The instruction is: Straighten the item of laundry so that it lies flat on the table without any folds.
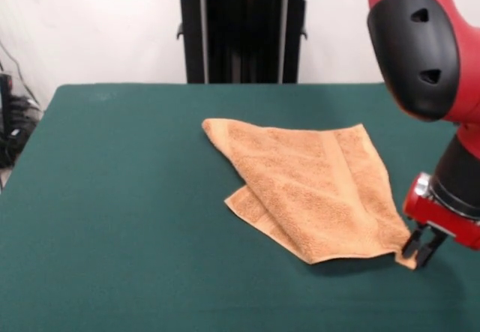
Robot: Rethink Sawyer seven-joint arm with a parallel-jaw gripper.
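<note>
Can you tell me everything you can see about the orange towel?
The towel is orange-tan and fuzzy like terry cloth, with a flat woven band near an edge. It lies on the green table, right of the middle. It is not flat: it is folded over itself, so a lower layer peeks out at its left side. Its shape looks like a crooked triangle. The gripper is down at its near right corner, seemingly pinching the tip. Nothing else touches it.

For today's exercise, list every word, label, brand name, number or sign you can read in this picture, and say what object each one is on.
There is no readable text anywhere in the picture.
The towel is plain, with no visible tag.
The table has no markings.
The red and black arm and its claw show no legible label or number.
</note>
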